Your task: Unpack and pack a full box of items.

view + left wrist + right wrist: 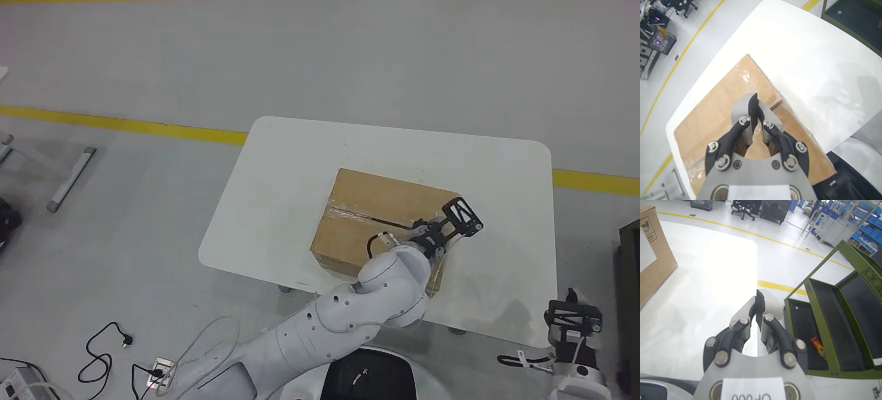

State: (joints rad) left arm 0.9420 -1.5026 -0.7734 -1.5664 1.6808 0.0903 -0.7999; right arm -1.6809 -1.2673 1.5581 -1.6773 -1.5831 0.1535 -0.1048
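The cardboard box (365, 215) sits on the white table (400, 150). Its top flaps are taped down along the centre seam, and its corner nearest the robot lies close to the table's edge. The left gripper (755, 100) is over the top near one end of that seam, fingers pressed together with nothing between them. Whether it touches the cardboard I cannot tell.

The main risk, as I judge it, is that closed fingers pushing at the tape fail to break it and shove the whole box instead, sliding it toward that near edge. A hard downward poke could also dent the lid and crush what is packed beneath.

The right gripper (759, 301), likewise closed and empty, hangs off the table's side beside a green cart (829, 317), too far away to steady the box if it slips.
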